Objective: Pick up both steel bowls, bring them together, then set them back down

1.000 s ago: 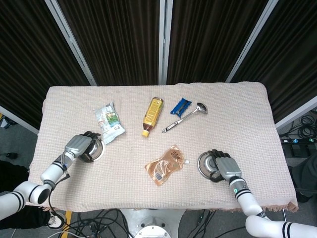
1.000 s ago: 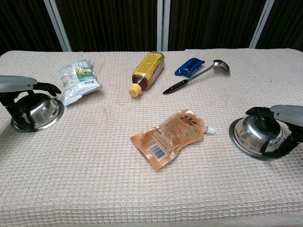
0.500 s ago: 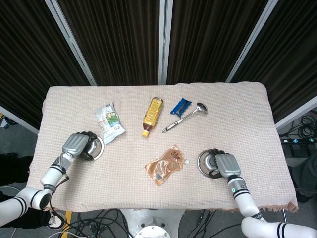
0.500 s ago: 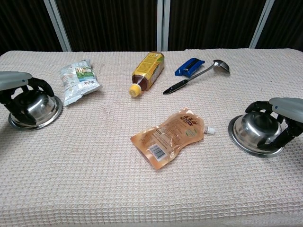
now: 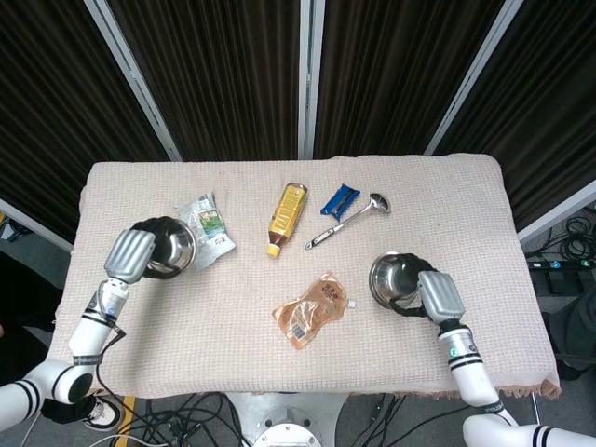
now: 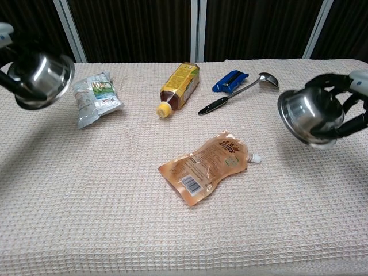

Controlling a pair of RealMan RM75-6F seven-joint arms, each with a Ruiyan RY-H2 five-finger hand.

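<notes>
Two steel bowls are off the table. My left hand [image 5: 130, 254] grips the left bowl [image 5: 170, 245] around its body, raised above the table's left side; in the chest view that bowl [image 6: 40, 77] tilts toward the camera at the upper left, held by my left hand [image 6: 7, 52]. My right hand [image 5: 439, 296] holds the right bowl [image 5: 396, 280] lifted over the right side; the chest view shows this bowl [image 6: 309, 114] tilted, with my right hand [image 6: 351, 98] around its far edge.
A snack packet [image 5: 207, 226], a yellow bottle [image 5: 287, 215], a small blue packet [image 5: 340, 198] and a steel ladle [image 5: 349, 220] lie across the back of the cloth-covered table [image 5: 279, 363]. An orange pouch [image 5: 310, 309] lies in the middle, between the two bowls.
Both hands have lifted their bowls off the cloth, where they rested a second ago. The bowls now hang tilted in the air, each slightly further from me.
</notes>
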